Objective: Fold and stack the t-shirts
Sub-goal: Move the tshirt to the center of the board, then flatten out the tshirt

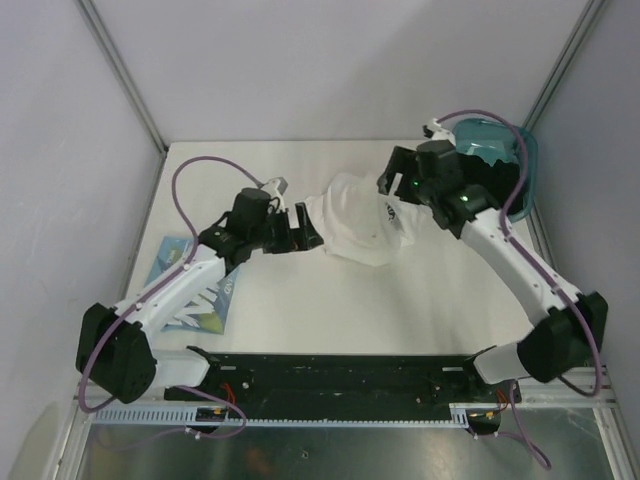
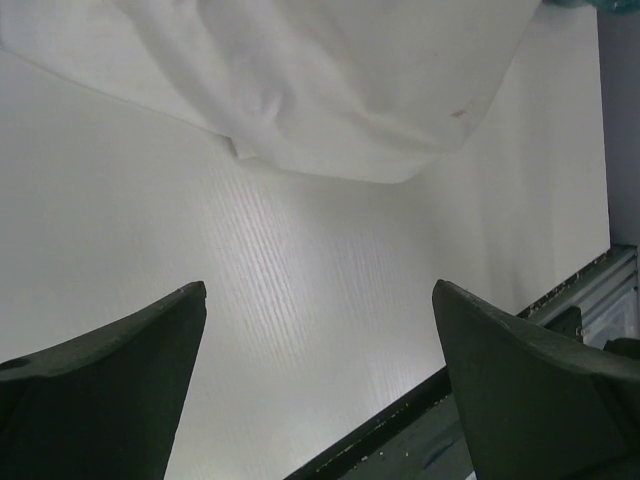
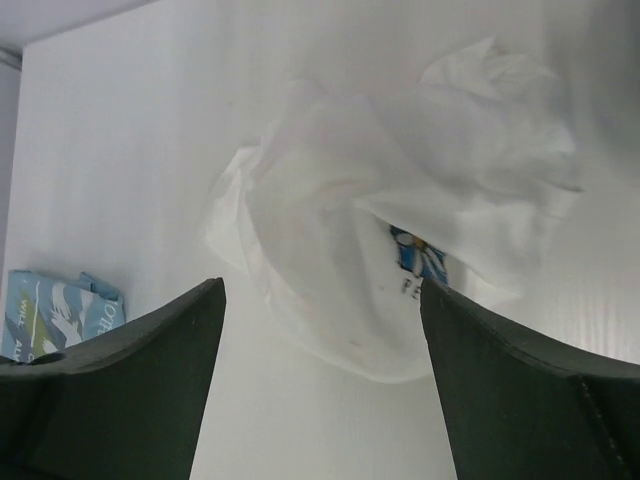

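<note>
Top external view: crumpled tee mid-bench, both sets of jaws spread

A white crumpled tee (image 1: 355, 228) lies in a loose heap on the white bench (image 1: 330, 310), roughly at its middle. Black lettering shows on the heap's right side. The right wrist view shows the same tee (image 3: 330, 270) with a small blue square print and dark letters peeking out from under a fold.

The left arm (image 1: 180, 285) reaches in from the left of the crumpled tee, and the left jaws sit just beside its left edge. In the left wrist view they stand wide apart with only bare bench between them. The tee's (image 2: 300, 80) hem lies just ahead of the tips, not touching them.

The right arm (image 1: 520, 265) comes in from the right of the crumpled tee, and the right jaws hang over its far right corner. In the right wrist view they are spread wide and pinch nothing. The heap lies below, clear of both fingers.

A folded tee (image 1: 212, 312) with a light-blue graphic and white letters lies flat well to the left of the crumpled tee, nearer the arm bases and partly under the left arm. The right wrist view catches its corner (image 3: 55, 310). A teal bin (image 1: 520, 165) stands to the right of the crumpled tee and behind it, just past the right jaws.
</note>
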`<act>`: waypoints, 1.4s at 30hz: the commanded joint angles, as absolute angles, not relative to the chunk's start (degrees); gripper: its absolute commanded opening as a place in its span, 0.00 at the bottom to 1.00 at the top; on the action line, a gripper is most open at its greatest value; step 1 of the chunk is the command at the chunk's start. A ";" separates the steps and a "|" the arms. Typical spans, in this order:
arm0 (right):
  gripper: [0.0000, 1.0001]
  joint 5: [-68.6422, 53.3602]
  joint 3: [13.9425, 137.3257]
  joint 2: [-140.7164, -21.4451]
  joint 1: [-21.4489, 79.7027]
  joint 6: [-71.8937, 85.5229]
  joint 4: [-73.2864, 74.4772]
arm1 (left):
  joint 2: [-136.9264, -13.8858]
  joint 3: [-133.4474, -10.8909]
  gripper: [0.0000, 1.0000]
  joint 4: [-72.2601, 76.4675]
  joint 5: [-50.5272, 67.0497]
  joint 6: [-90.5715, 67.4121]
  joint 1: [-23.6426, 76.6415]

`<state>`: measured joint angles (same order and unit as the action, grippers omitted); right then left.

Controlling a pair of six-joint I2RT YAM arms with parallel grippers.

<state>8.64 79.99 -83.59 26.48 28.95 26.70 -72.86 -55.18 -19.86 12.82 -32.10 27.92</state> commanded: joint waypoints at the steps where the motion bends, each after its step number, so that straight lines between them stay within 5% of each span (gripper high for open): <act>1: 0.81 10.77 71.74 -76.51 23.65 31.02 29.26 | -76.15 -57.41 0.98 -16.20 12.74 -32.95 33.64; 12: 0.79 7.96 53.21 -65.43 16.99 34.32 24.50 | -94.71 -65.45 0.87 -10.94 -3.32 -42.03 49.42; 24: 0.78 6.26 43.94 -69.06 16.74 35.85 16.63 | -106.34 -69.12 0.87 -4.35 -18.34 -52.84 51.59; 27: 0.77 6.32 43.71 -70.94 17.08 36.05 15.12 | -107.97 -69.64 0.73 -2.72 -17.89 -52.90 50.44; 34: 0.74 6.20 43.68 -76.79 18.19 36.58 9.82 | -101.71 -63.09 0.08 -0.58 -18.49 -54.09 44.30; 42: 0.69 6.53 44.94 -87.13 21.43 37.73 2.62 | -87.33 -52.19 0.00 -1.22 -21.35 -54.98 34.86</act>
<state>5.96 43.92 -83.18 19.68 36.47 8.43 -95.74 -56.01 -2.39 -17.04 -53.65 39.09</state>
